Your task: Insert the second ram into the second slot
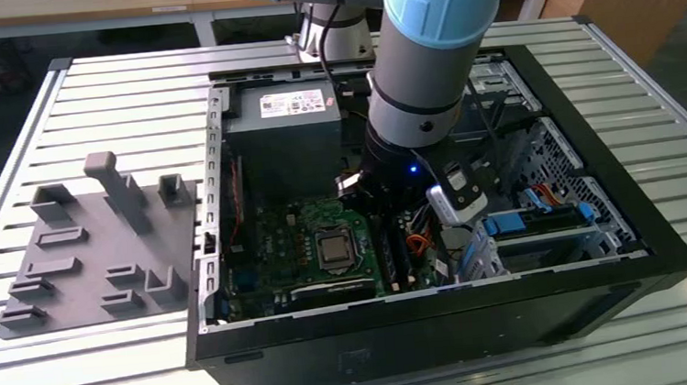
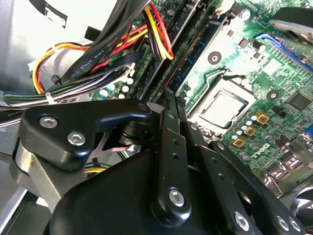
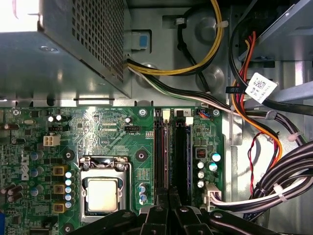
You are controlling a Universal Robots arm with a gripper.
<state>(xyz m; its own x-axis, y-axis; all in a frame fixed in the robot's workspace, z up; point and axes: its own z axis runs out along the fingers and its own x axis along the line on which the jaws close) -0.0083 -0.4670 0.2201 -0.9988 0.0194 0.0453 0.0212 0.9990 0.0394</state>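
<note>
My gripper (image 1: pixel 385 219) reaches down inside the open computer case (image 1: pixel 450 299), low over the memory slots (image 1: pixel 394 248) beside the processor socket. In both wrist views the black fingers (image 3: pixel 161 211) are pressed together. The second ram (image 3: pixel 166 156) shows edge-on as a thin strip running from the fingertips along one slot. My gripper (image 3: pixel 168 194) is shut on it, right at the board. Another dark blue stick (image 3: pixel 182 156) stands in a neighbouring slot. In the second wrist view my gripper (image 2: pixel 174 104) points along the slot row (image 2: pixel 190 44).
The processor socket (image 3: pixel 102 193) lies close beside the slots. Cable bundles (image 3: pixel 264 147) crowd the other side, and the power supply box (image 1: pixel 283 128) stands behind. Blue drive brackets (image 1: pixel 530 222) sit at the exterior view's right. A grey fixture plate (image 1: pixel 90 249) lies outside the case.
</note>
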